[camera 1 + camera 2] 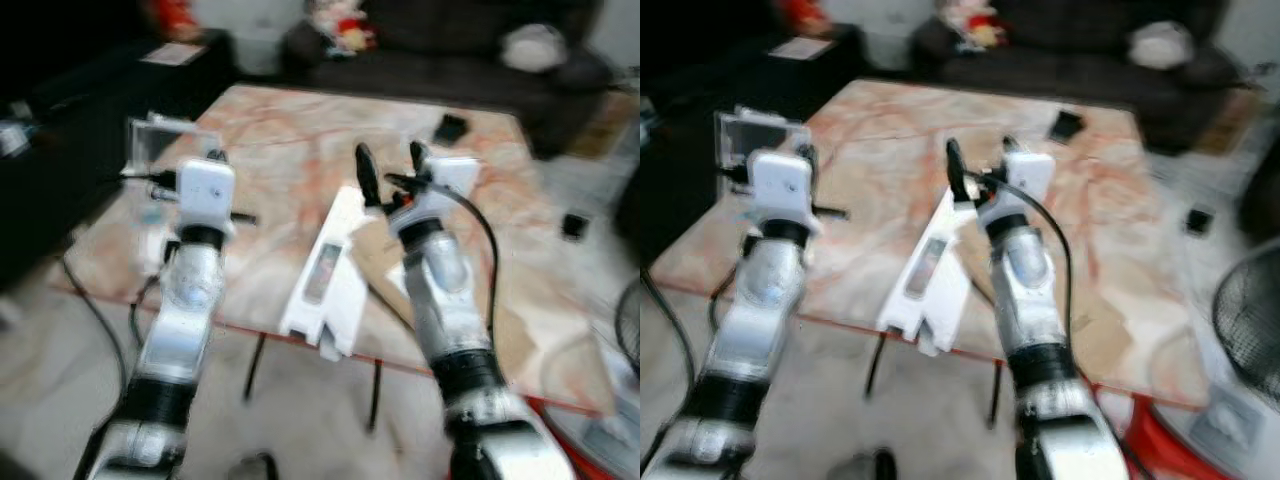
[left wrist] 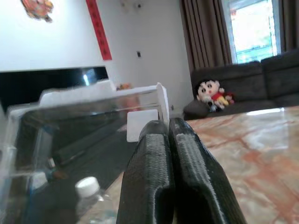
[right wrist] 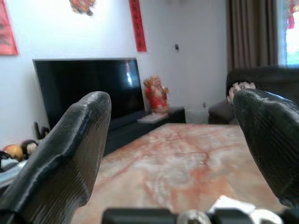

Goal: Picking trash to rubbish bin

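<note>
Count of items observed, by kind. Tables: one marble-patterned table [image 1: 300, 140]. White flat cartons: one white carton [image 1: 328, 275], lying at the table's near edge. Clear plastic boxes: one clear box [image 2: 70, 121], held up in the left gripper. Bottles: one bottle [image 2: 91, 198] with a white cap, beside that box. Small dark objects on the tabletop: one [image 1: 450, 128]. Sofas: one dark sofa [image 1: 440, 50]. Dolls on the sofa: one doll [image 2: 212, 93]. Televisions: one television [image 3: 88, 88]. Grippers: two, left gripper [image 2: 173, 140] and right gripper [image 1: 390, 165].

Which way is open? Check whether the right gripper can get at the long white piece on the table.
Probably yes: the right gripper is open high above the table, just beyond the long white piece, nothing between them.
</note>
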Robot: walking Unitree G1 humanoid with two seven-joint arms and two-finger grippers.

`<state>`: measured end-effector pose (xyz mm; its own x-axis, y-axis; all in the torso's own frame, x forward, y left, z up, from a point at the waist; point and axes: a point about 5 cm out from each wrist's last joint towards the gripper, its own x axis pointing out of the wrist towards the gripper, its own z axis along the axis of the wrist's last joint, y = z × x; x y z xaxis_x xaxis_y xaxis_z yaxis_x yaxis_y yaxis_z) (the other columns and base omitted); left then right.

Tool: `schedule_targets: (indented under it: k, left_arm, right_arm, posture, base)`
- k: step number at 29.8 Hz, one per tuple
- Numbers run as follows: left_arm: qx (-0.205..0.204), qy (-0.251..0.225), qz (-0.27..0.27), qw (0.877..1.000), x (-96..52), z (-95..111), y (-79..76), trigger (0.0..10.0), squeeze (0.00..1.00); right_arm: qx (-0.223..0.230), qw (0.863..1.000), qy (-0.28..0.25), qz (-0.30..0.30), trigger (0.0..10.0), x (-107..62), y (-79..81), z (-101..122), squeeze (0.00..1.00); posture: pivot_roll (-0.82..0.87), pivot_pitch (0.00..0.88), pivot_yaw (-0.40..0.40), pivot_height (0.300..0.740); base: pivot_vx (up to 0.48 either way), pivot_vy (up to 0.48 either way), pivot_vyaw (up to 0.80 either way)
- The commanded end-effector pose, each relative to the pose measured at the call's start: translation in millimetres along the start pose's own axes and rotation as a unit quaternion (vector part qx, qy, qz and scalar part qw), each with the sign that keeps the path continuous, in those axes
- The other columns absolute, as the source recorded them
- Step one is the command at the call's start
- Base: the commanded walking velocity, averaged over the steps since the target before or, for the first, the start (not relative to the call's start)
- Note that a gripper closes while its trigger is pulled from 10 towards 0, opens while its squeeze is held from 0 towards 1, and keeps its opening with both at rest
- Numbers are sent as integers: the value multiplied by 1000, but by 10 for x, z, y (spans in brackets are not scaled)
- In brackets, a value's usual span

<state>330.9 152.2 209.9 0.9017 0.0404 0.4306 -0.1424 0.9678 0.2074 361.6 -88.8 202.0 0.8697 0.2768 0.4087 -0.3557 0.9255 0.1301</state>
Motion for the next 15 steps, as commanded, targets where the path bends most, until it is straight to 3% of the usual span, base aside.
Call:
schedule_targets:
  k: [1,15]
  left_arm:
    - [2,-14,1,1000,35,57,-4,10000,0]
    - [4,2,6,1000,-32,-59,23,10000,0]
  right_arm:
    - [-3,1000,-2,-4,10000,6,-31,14,0]
    - [-8,1000,4,-9,10000,-37,-81,-38,0]
  posture:
    - [27,0,-4,740]
    - [19,0,2,740]
  base:
    - [0,0,0]
    - [0,0,0]
